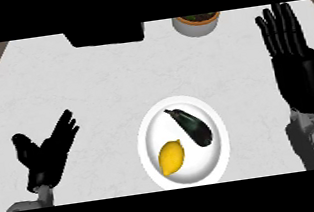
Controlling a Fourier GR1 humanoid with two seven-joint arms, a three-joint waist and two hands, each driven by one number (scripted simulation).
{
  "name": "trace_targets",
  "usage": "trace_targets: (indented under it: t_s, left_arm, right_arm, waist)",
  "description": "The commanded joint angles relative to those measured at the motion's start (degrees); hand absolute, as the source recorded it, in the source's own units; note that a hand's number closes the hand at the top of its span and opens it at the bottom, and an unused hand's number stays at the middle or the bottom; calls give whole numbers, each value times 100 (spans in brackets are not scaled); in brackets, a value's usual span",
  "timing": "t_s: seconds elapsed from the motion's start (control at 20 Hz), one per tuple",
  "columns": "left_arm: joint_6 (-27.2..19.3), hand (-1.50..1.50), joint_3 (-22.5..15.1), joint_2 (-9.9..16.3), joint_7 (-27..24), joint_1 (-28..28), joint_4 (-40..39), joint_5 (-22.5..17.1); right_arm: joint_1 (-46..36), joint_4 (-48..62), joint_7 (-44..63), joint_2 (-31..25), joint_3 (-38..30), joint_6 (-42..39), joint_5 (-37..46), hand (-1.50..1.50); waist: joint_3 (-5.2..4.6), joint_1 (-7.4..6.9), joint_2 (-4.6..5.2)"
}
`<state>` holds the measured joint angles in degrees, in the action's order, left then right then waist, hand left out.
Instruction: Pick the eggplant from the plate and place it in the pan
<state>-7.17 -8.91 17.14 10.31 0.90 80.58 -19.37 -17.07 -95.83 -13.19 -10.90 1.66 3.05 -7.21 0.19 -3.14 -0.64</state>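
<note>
White, faintly marbled stone makes up the worktop [76, 89], with a strip of brown wooden floor showing at its left and right edges.

Nearest the robot, the left robot hand [47, 148] sits low at the left, fingers straight and spread, holding nothing, well apart from the dishes. Just beside the middle of the view lies the round white ceramic plate [152, 151]. On its near half rests a yellow oval lemon [172, 158]; on its far half lies the dark purple, almost black, elongated eggplant [192, 126], set diagonally, its thin stem end toward the upper left and its thicker end toward the lower right. The two nearly touch; whether they do, I cannot tell.

The right robot hand [293, 58] stands at the right edge, fingers straight and pointing up, released and at rest.

Farthest off, a grey-white round pot with an orange rim and green leaves inside stands near the back edge, and left of it a black squarish object [104, 35], presumably the pan, cut off by the view's top.

The eggplant is likely light, fairly stiff and smooth-skinned, so slippery; taking hold across its thicker middle, from the side away from the lemon, looks safest.
</note>
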Motion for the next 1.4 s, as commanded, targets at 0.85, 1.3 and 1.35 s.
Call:
trace_targets:
  t_s: [0.85, 1.3, 1.35]
  left_arm:
    - [-225, 0, -702, -713, -1543, 810, 724, 1045]
    - [-203, 0, -891, -789, -1513, 554, 925, 1166]
    - [-180, 0, -859, -781, -1627, 558, 768, 1184]
  right_arm:
    - [-2530, 4582, -429, -1434, 1051, -5257, -343, -150]
    - [-3815, 5232, -660, -939, 2060, -5425, 978, -150]
    - [-3842, 5169, -758, -925, 2277, -5419, 1204, -150]
  waist:
    - [-3, -44, 192]
    - [-12, -26, 149]
    - [-13, -36, 165]
